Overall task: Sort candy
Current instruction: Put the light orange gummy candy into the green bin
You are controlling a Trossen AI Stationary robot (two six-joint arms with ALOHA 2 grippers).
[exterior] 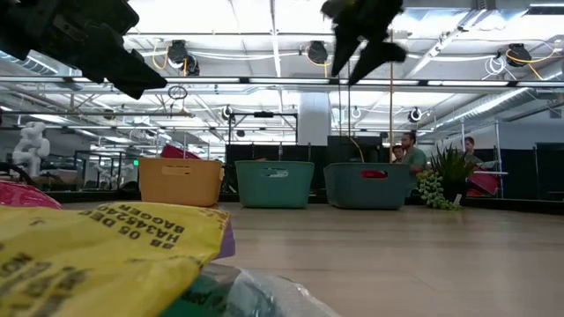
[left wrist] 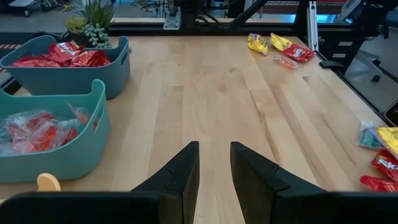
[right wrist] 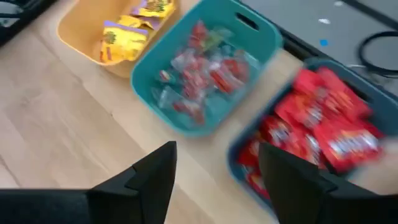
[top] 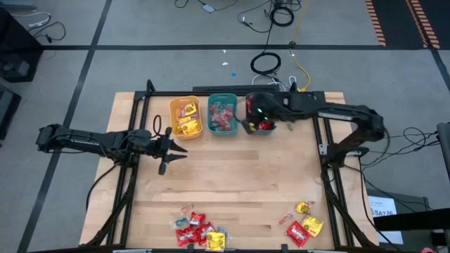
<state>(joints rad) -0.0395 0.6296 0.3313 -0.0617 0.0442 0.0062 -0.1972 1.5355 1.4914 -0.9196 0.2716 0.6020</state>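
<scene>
Sorting looked partly done. The yellow bin (top: 185, 117) held yellow packets, the middle teal bin (top: 223, 115) clear-wrapped pieces, the dark teal bin (right wrist: 348, 87) red packets. The right gripper (right wrist: 217, 168) hung over the dark teal bin, fingers apart, nothing between them. The left gripper (left wrist: 214, 165) waited over bare table near the yellow bin, fingers slightly parted, empty. Left to sort: a candy pile (top: 199, 230) at the front edge, and a smaller group (top: 304, 223) front right.

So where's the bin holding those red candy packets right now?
In the high view, the dark teal bin of red packets sits rightmost in the row of three at the table's far edge, beside the lighter teal bin, under the right end effector.
</scene>
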